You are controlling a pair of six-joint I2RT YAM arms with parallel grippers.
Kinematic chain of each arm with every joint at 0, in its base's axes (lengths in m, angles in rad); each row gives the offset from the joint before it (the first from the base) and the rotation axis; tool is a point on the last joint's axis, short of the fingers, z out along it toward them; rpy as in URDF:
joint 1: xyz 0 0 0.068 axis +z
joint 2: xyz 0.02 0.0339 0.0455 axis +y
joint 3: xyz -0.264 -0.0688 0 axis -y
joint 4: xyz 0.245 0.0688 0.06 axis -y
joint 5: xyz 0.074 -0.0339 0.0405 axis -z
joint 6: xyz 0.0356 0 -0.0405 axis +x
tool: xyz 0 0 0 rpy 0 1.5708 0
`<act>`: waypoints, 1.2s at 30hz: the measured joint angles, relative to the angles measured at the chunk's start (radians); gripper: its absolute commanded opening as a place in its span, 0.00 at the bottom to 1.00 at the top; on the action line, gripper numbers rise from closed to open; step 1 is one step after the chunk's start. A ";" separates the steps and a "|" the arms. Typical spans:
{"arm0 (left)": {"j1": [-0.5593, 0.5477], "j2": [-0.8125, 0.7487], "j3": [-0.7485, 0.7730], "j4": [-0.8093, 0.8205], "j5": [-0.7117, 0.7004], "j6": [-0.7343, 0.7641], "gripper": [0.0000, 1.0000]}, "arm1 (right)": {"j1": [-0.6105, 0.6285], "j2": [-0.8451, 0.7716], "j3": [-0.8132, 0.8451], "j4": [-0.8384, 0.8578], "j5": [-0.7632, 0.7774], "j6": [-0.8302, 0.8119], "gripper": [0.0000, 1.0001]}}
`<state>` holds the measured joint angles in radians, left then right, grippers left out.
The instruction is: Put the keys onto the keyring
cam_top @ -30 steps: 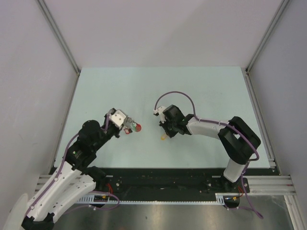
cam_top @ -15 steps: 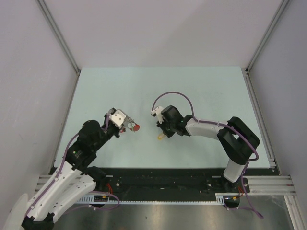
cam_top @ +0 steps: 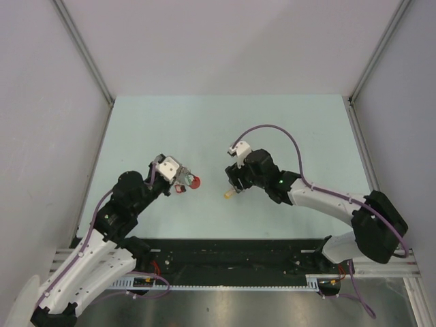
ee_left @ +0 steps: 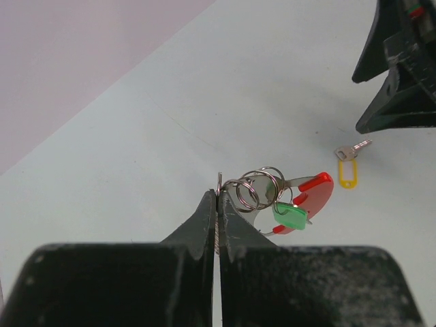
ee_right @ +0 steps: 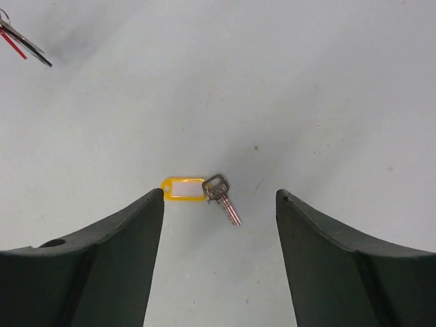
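My left gripper (ee_left: 218, 196) is shut on the thin metal edge of the keyring (ee_left: 262, 188), held well above the table. Steel loops, a green-tagged key (ee_left: 291, 216) and a red curved band (ee_left: 317, 196) hang off it. In the top view that left gripper (cam_top: 181, 178) sits left of centre, with the keyring's red part (cam_top: 195, 182) sticking out to its right. The yellow-tagged key (ee_right: 186, 189) lies flat on the table with its metal blade (ee_right: 226, 202) beside it. My right gripper (ee_right: 219, 197) stands open over it, a finger on either side, touching nothing. The top view shows this key (cam_top: 229, 194) just below the right gripper (cam_top: 234, 184).
The pale green tabletop (cam_top: 225, 129) is walled by grey panels at the back and both sides. A black rail (cam_top: 231, 255) with the arm bases runs along the near edge. The right arm's purple cable (cam_top: 272, 128) loops above its wrist.
My right gripper has opened and the yellow-tagged key now lies free on the table. The right arm's elbow swung out to the right. The left arm and keyring stayed put.
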<state>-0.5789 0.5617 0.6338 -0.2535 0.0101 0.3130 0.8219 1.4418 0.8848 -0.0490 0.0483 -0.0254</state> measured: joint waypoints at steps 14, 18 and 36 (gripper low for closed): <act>0.003 0.030 0.000 0.005 0.000 -0.001 0.00 | 0.034 -0.118 -0.367 0.316 0.108 0.105 0.53; 0.004 0.039 0.000 0.006 0.000 -0.001 0.00 | 0.036 -0.076 -0.389 0.420 0.079 0.089 0.44; 0.008 0.040 0.000 0.005 0.000 -0.001 0.00 | 0.024 0.096 -0.446 0.740 -0.023 0.047 0.36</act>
<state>-0.5709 0.6014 0.6338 -0.2481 0.0097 0.3122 0.8455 1.5375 0.4389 0.6907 0.0250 0.0216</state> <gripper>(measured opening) 0.006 0.373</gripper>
